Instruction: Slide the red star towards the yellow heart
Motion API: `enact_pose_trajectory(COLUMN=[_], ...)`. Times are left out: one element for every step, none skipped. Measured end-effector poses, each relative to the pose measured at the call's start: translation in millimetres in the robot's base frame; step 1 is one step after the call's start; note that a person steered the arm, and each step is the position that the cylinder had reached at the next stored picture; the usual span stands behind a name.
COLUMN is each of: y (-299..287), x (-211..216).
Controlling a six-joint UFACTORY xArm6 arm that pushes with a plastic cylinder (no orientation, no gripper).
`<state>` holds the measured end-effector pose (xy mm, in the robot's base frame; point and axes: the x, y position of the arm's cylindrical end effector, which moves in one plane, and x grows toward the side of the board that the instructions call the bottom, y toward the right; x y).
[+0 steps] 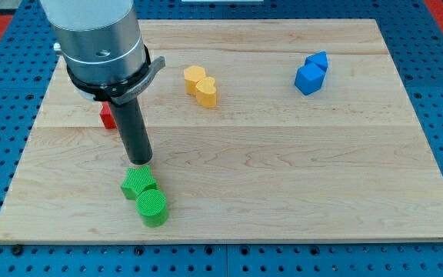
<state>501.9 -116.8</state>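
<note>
The red star [107, 116] lies at the view's left on the wooden board [283, 169], mostly hidden behind my rod, so only a red edge shows. The yellow heart [200, 85] lies to its right, nearer the view's top. My tip [138, 162] rests on the board below and right of the red star, a short gap from it, and just above the green star [145, 197].
A green star and a green cylinder lie near the board's bottom edge. A blue block [311, 73] lies at the view's upper right. The arm's grey body [98, 38] covers the board's upper left corner. Blue pegboard surrounds the board.
</note>
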Motion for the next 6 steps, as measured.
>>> enact_pose_trajectory(y=[1, 22, -19, -73, -103, -38], x=[0, -24, -24, -20, -54, -79])
